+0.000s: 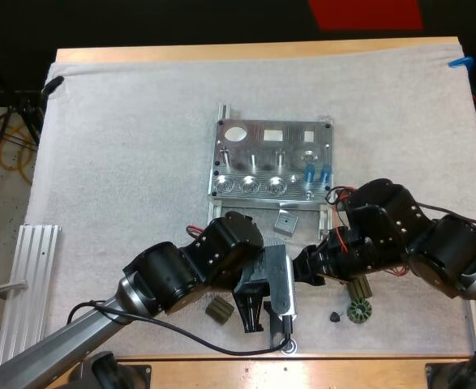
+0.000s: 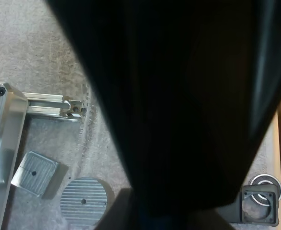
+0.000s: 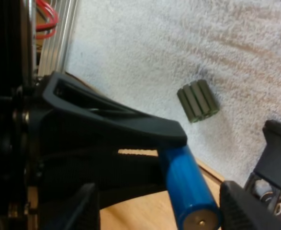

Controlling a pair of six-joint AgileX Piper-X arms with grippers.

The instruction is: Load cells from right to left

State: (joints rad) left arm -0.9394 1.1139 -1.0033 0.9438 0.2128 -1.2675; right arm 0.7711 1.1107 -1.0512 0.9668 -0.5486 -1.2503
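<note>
Our right gripper (image 1: 305, 266) is clamped on a blue cell (image 3: 185, 189). One black finger presses on the end of the cell away from its metal cap. The cell hangs over the near edge of the table (image 1: 221, 53), just beside our left gripper (image 1: 256, 312). The fixture (image 1: 274, 158) lies well apart from the cell, farther up the mat (image 1: 124, 162), and two seated cells (image 1: 309, 172) already stand at its right end. We judge the cell to be light and rigid, with a smooth, slippery sleeve. Pinched near one end as it is, it may swing or slide. A hold across the middle of the barrel would be steadier, and it would leave the capped end free to enter a pocket. A ribbed dark part (image 3: 198, 100) rests on the mat nearby.
</note>
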